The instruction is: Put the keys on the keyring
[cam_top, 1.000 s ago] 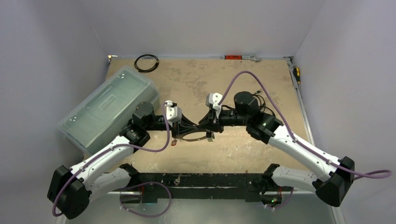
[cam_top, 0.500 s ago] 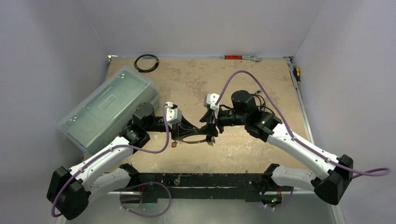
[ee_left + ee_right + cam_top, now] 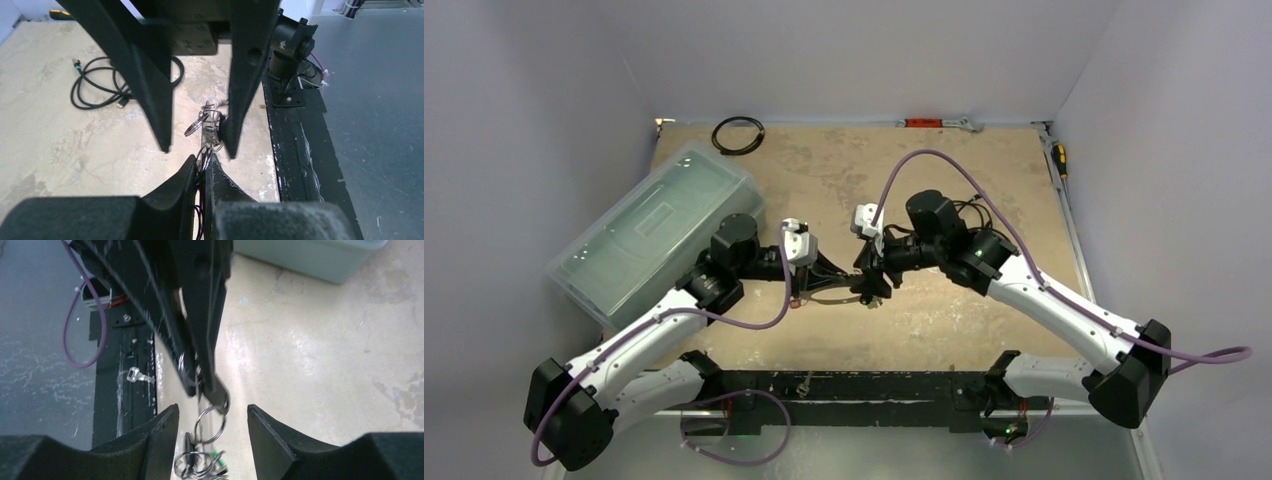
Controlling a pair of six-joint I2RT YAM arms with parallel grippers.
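Note:
My left gripper (image 3: 812,286) is shut on the keyring (image 3: 832,297), a thin silvery hoop held above the table; in the left wrist view (image 3: 202,159) the wire shows edge-on between my shut fingers. A bunch of keys (image 3: 202,462) on small rings, one with a green tag, hangs from the hoop; it also shows in the left wrist view (image 3: 211,129). My right gripper (image 3: 871,285) faces the left one, open, its fingers (image 3: 165,435) either side of a small ring without touching it. One loose key (image 3: 135,375) lies on the black base rail (image 3: 884,385).
A clear plastic box (image 3: 654,232) lies at the left beside my left arm. A black coiled cable ring (image 3: 737,134) lies at the back left. A red-handled tool (image 3: 934,123) and a screwdriver (image 3: 1059,158) lie along the table's far and right edges.
My right gripper has opened, and the two grippers still nearly meet over the hoop. The left gripper has shifted slightly right and kept its hold.

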